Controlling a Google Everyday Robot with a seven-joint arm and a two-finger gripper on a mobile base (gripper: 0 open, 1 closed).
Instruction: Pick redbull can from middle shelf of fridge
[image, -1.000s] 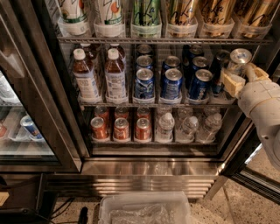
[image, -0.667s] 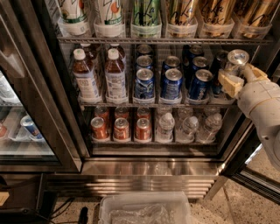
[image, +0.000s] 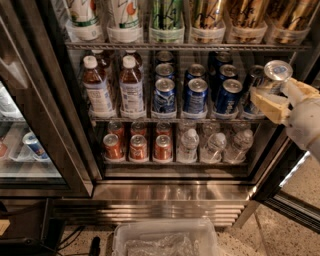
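— Since the jaws sit pinched around the redbull can (image: 276, 75), the gripper (image: 279, 95) gets logged as gripping it, agreed?
— Agreed. Cream fingers (image: 264, 102) are clamped on the slim silver-and-blue body, with the pull-tab top showing above them.
— Where's the can relative to the rack?
— At the right end of the middle shelf (image: 175, 119), raised so its top is near the rack above. Cannot tell whether its base touches the wire, since the fingers hide it.
— Neighbours?
— Wider dark-blue cans (image: 196, 95) are just beside it to the left, in rows. Brown white-capped bottles (image: 97, 87) stand at the shelf's left end.
— Arm?
— White forearm (image: 307, 125) comes in from the right edge, in front of the dark frame of the fridge (image: 165, 191).
— Other racks?
— Tall colourful cans (image: 167, 17) above, short orange cans (image: 138, 146) and clear bottles (image: 215, 145) below. Louvred steel base (image: 165, 216) sits under that, and a clear plastic bin (image: 165, 235) is on the floor in front.
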